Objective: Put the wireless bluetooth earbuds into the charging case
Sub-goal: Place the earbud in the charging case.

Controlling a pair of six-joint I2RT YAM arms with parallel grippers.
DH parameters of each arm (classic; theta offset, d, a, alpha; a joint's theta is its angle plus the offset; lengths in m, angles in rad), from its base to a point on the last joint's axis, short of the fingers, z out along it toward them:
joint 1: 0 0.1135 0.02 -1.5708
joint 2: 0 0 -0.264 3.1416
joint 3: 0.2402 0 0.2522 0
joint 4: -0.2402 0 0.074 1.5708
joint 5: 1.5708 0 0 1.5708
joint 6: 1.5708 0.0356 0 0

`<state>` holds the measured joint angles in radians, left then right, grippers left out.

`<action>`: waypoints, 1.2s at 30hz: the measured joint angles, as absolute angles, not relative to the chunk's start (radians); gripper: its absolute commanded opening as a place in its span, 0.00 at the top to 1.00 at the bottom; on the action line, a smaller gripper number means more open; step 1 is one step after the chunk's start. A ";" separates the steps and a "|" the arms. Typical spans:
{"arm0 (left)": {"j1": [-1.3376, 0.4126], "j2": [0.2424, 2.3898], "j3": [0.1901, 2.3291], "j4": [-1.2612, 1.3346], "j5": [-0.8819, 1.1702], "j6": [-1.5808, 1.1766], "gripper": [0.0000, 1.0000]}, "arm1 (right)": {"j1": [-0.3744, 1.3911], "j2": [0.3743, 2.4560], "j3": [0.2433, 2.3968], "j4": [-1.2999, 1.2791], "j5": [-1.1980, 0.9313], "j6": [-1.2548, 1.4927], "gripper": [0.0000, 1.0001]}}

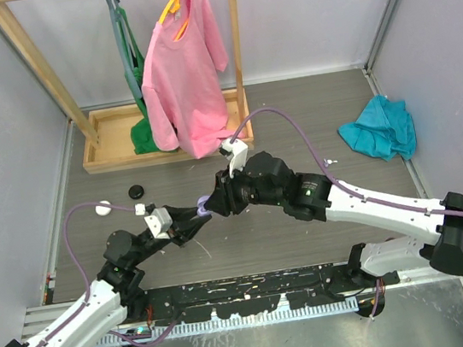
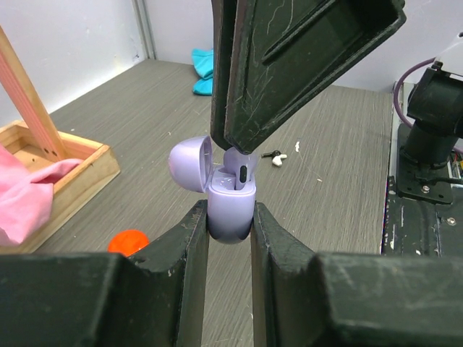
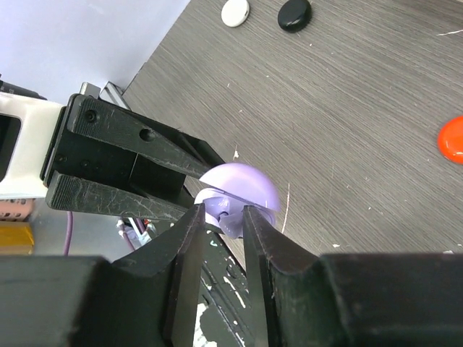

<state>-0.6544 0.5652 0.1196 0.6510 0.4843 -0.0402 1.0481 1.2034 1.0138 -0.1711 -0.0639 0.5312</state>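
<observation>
Insertion under way: the left claw (image 2: 230, 211), narrowed to a firm pinch, holds the lilac charging case (image 2: 230, 230) upright off the table (image 2: 340, 188), with the case's domed lid (image 2: 189, 163) swung open to the claw's left. Slanting in from the side, the right claw (image 3: 222, 213) holds a lilac earbud (image 2: 239, 172) between nearly closed fingers. The bud's lower end is already inside the case's mouth and its stem stands proud of the rim. By the look of it the bud is entered but not seated: it needs pressing home and releasing, and the lid needs shutting. Whether the neighbouring well is filled cannot be told, as the right claw hides it. Beyond the left claw and a little to its right, a white earbud (image 2: 280, 160) lies loose on the table just beside a small dark piece (image 2: 269, 154), probably another bud, and neither is housed. A red round case (image 2: 129, 241) sits near the left claw's left side, and a white round case (image 3: 235, 11) and a black one (image 3: 294, 13) lie side by side well ahead of the right claw, apparently closed
</observation>
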 measured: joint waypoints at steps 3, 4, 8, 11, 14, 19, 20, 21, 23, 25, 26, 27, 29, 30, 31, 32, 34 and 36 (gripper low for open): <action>-0.654 0.565 0.120 0.649 0.488 -0.040 1.00 | 1.043 1.207 1.014 -0.171 -0.074 0.530 0.69; -0.654 0.565 0.120 0.648 0.492 -0.040 1.00 | 1.042 1.207 1.014 -0.171 -0.078 0.530 0.69; -0.654 0.566 0.121 0.645 0.504 -0.041 1.00 | 1.037 1.211 1.014 -0.168 -0.110 0.521 0.70; -0.654 0.566 0.122 0.646 0.509 -0.041 1.00 | 1.035 1.225 1.021 -0.172 -0.137 0.503 0.68; -0.654 0.566 0.124 0.646 0.509 -0.040 1.00 | 1.034 1.240 1.039 -0.192 -0.149 0.479 0.63; -0.654 0.570 0.125 0.646 0.508 -0.040 1.00 | 1.034 1.224 1.057 -0.224 -0.129 0.446 0.58; -0.654 0.572 0.125 0.646 0.508 -0.040 1.00 | 1.034 1.214 1.057 -0.232 -0.119 0.442 0.58; -0.654 0.572 0.125 0.646 0.508 -0.040 1.00 | 1.034 1.203 1.057 -0.241 -0.110 0.439 0.57; -0.654 0.572 0.125 0.646 0.504 -0.040 1.00 | 1.034 1.183 1.057 -0.257 -0.094 0.430 0.58; -0.654 0.572 0.125 0.646 0.502 -0.040 1.00 | 1.034 1.167 1.057 -0.273 -0.087 0.420 0.57; -0.654 0.572 0.125 0.645 0.501 -0.040 1.00 | 1.032 1.161 1.057 -0.280 -0.084 0.417 0.56; -0.654 0.572 0.125 0.645 0.501 -0.040 1.00 | 1.032 1.156 1.057 -0.285 -0.083 0.414 0.56; -0.654 0.572 0.125 0.645 0.501 -0.040 1.00 | 1.032 1.153 1.057 -0.291 -0.084 0.411 0.54; -0.654 0.572 0.125 0.645 0.501 -0.040 1.00 | 1.032 1.153 1.057 -0.293 -0.086 0.409 0.53; -0.654 0.572 0.125 0.645 0.501 -0.040 1.00 | 1.032 1.154 1.056 -0.294 -0.093 0.405 0.52; -0.654 0.572 0.125 0.645 0.501 -0.040 1.00 | 1.032 1.155 1.056 -0.294 -0.100 0.402 0.51; -0.654 0.572 0.125 0.645 0.501 -0.040 1.00 | 1.032 1.157 1.056 -0.292 -0.121 0.394 0.50; -0.654 0.572 0.125 0.645 0.502 -0.040 1.00 | 1.032 1.163 1.055 -0.289 -0.139 0.390 0.49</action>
<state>-0.6544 0.5720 0.1249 0.6453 0.5018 -0.0402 1.0321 1.1625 1.0550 -0.2893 -0.1394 0.3901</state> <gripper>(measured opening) 0.255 0.492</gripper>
